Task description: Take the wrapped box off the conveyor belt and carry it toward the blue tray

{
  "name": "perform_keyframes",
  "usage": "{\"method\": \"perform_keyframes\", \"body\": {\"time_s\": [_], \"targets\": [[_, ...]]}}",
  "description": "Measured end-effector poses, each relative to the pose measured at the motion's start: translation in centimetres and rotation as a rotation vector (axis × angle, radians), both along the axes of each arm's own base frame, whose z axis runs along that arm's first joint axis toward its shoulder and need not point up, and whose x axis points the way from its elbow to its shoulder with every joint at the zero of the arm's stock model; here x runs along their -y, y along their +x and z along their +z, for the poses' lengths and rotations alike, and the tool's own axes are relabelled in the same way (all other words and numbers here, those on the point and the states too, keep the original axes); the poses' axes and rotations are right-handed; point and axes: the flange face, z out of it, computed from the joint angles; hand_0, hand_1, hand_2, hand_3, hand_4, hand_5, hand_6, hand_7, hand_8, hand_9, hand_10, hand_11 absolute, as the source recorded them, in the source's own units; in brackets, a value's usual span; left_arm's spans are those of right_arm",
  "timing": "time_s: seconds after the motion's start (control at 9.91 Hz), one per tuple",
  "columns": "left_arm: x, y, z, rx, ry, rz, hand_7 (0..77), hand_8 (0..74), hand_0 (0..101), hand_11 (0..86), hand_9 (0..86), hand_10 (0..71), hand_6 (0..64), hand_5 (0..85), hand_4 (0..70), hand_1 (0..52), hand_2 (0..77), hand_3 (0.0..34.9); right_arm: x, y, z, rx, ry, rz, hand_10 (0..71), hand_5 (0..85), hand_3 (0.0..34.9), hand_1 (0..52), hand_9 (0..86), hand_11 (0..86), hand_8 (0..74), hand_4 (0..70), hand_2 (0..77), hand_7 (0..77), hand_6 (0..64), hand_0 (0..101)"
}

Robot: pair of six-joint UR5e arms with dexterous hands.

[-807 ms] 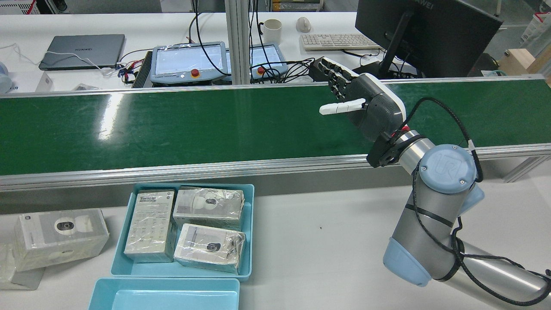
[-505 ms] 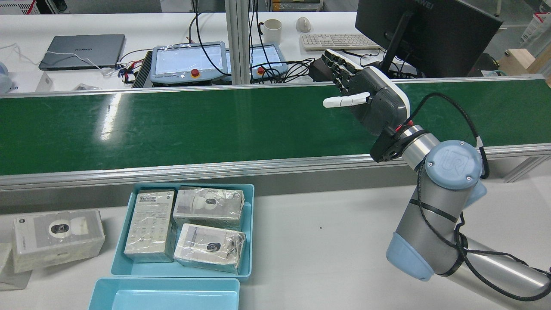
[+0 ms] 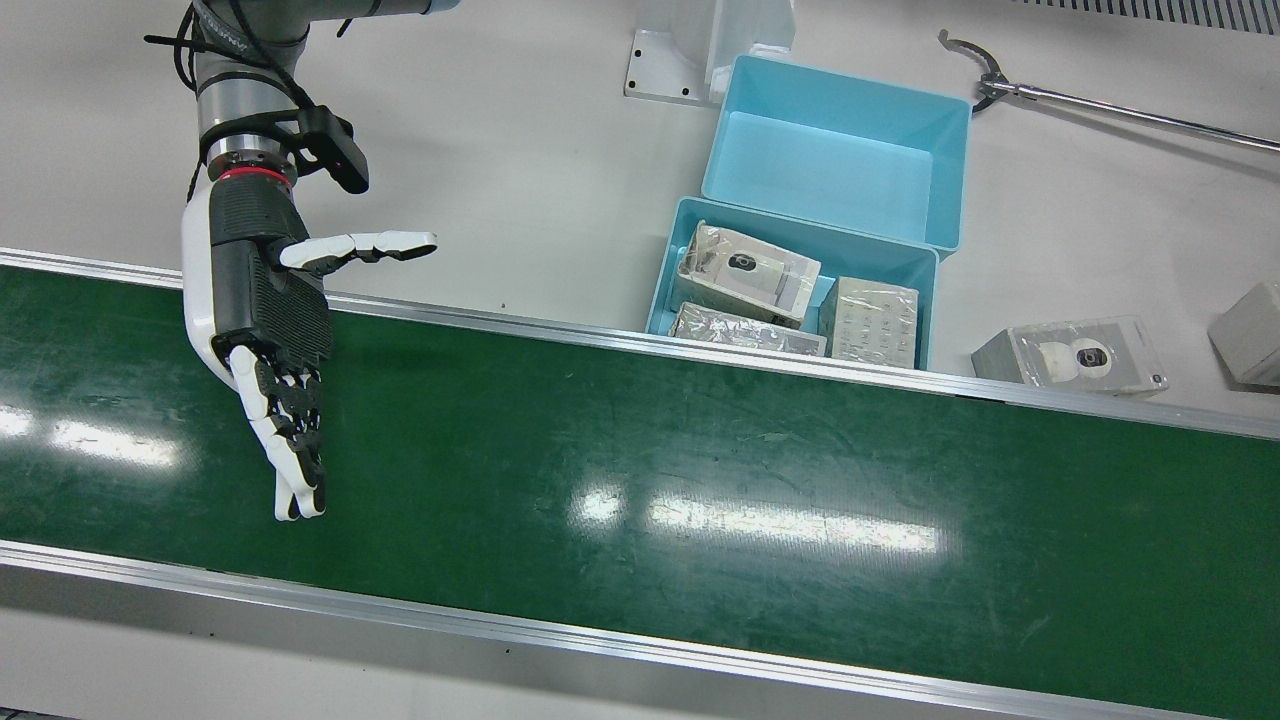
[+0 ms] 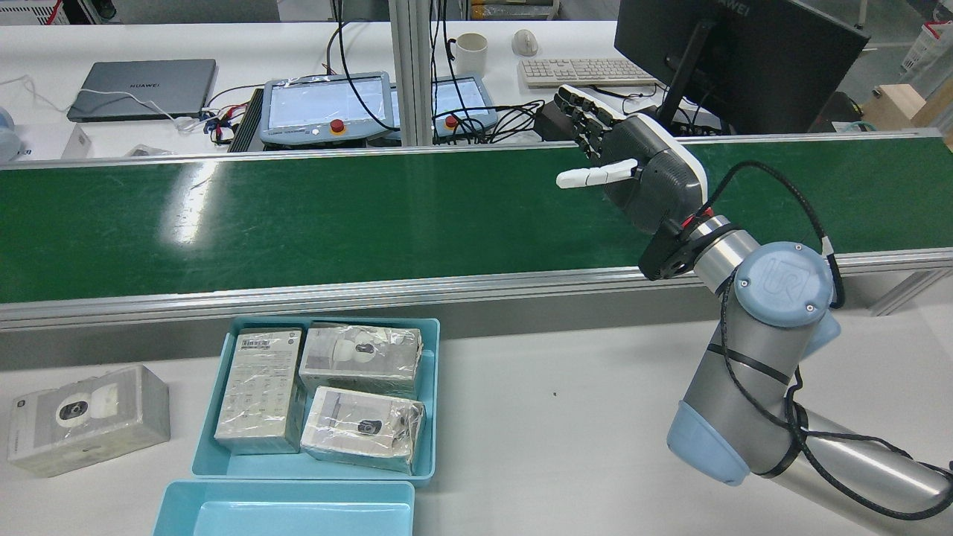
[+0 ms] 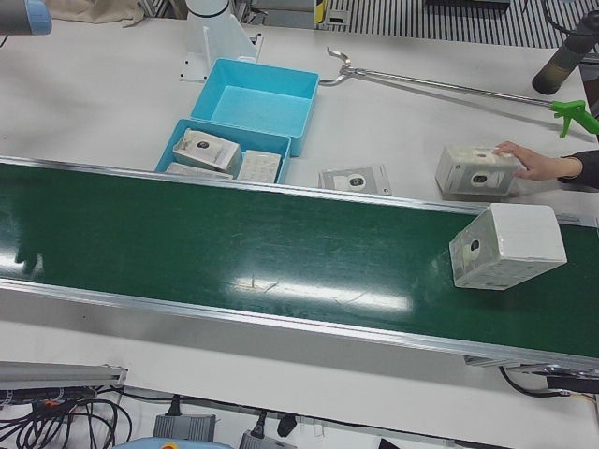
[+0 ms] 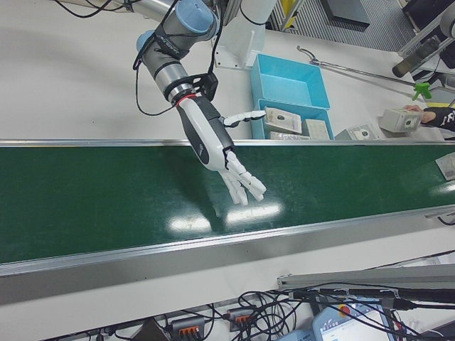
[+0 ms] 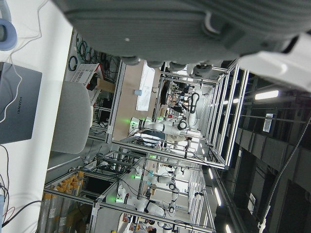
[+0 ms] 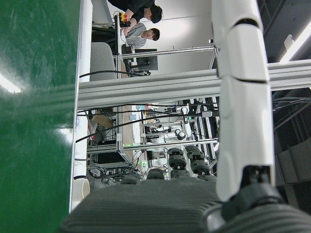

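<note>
1. Hovering over the green conveyor belt (image 3: 700,480), the right hand (image 3: 262,320) holds nothing: its fingers (image 3: 290,450) lie stretched out side by side, pointing across the belt toward the operators' side, and the thumb (image 3: 360,245) sticks out sideways toward the tray end of the station.

2. The wrapped box (image 5: 506,246) rides on the belt at its far end, seen in the left-front view and partly at the edge of the right-front view; it sits flat, with its printed end face turned toward the hand's side.

3. The box lies well apart from the right hand, along the belt on the robot's left, past the blue tray (image 3: 800,290) that stands on the table beside the belt. The open palm appears to face that way, so I judge the hand is set to meet the box as the belt brings it along.

4. The box's long axis seems to run roughly along the belt, though this is uncertain.

5. The left hand shows only in its own camera as a dark palm edge (image 7: 160,29); its fingers are open, but how near it is to the box cannot be told.

6. The blue tray already holds three wrapped boxes; another wrapped box (image 3: 1070,355) lies on the table just beyond it.
</note>
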Motion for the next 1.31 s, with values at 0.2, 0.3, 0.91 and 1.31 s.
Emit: {"method": "perform_keyframes", "body": {"time_s": [0.2,0.3,0.91,1.31], "targets": [[0.0,0.0,0.0,0.0,0.0,0.0,0.5,0.5,0,0.5,0.0,0.5,0.5,1.1,0.0,0.0,1.1,0.0,0.07,0.14,-0.12,0.0,0.002,0.003,0.0,9.3,0.0,17.5,1.1,0.5,0.0,3.8,9.3,0.0,0.5,50],[0.0,0.0,0.0,0.0,0.0,0.0,0.5,0.5,0,0.5,0.5,0.5,0.5,1.1,0.0,0.0,0.5,0.0,0.06,0.21,-0.07,0.0,0.002,0.004,0.0,9.8,0.0,17.5,1.1,0.5,0.0,3.8,7.1,0.0,0.5,50],[0.0,0.0,0.0,0.0,0.0,0.0,0.5,0.5,0,0.5,0.5,0.5,0.5,1.1,0.0,0.0,0.5,0.0,0.0,0.21,0.46,-0.002,-0.006,0.003,0.0,9.8,0.0,15.8,1.1,1.1,0.0,1.6,6.5,0.0,0.5,48],[0.0,0.0,0.0,0.0,0.0,0.0,0.5,0.5,0,0.5,0.0,0.5,0.5,1.1,0.0,0.0,1.1,0.0,-0.03,0.21,0.38,-0.002,-0.004,0.003,0.0,8.7,0.0,15.8,1.1,0.5,0.0,1.6,6.5,0.0,0.5,48]]}}
